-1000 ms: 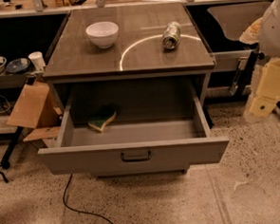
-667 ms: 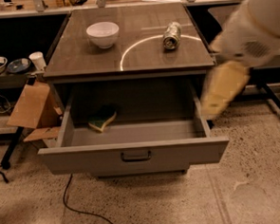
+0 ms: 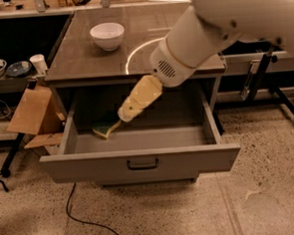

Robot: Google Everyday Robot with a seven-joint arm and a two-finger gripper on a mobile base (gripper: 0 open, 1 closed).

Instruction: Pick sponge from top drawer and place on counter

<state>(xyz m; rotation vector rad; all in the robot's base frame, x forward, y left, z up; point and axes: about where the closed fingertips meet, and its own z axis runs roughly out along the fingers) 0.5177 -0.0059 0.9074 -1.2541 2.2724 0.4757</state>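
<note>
The top drawer (image 3: 140, 162) is pulled open below the counter (image 3: 78, 59). The sponge (image 3: 105, 128), dark green over yellow, lies on the drawer floor at the back left. My tan gripper (image 3: 125, 113) reaches over the open drawer from the upper right, its tip well above the sponge. My white arm covers the right part of the counter.
A white bowl (image 3: 107, 35) stands on the counter at the back left, beside a white arc (image 3: 132, 55). A cardboard box (image 3: 34, 111) leans left of the cabinet. Bowls and a cup (image 3: 38, 63) sit on the left shelf. A cable (image 3: 75, 208) lies on the floor.
My arm has swung in from the right edge across the counter, and the gripper has come down to hang over the open drawer, well above the sponge. The arm now hides the can on the counter.
</note>
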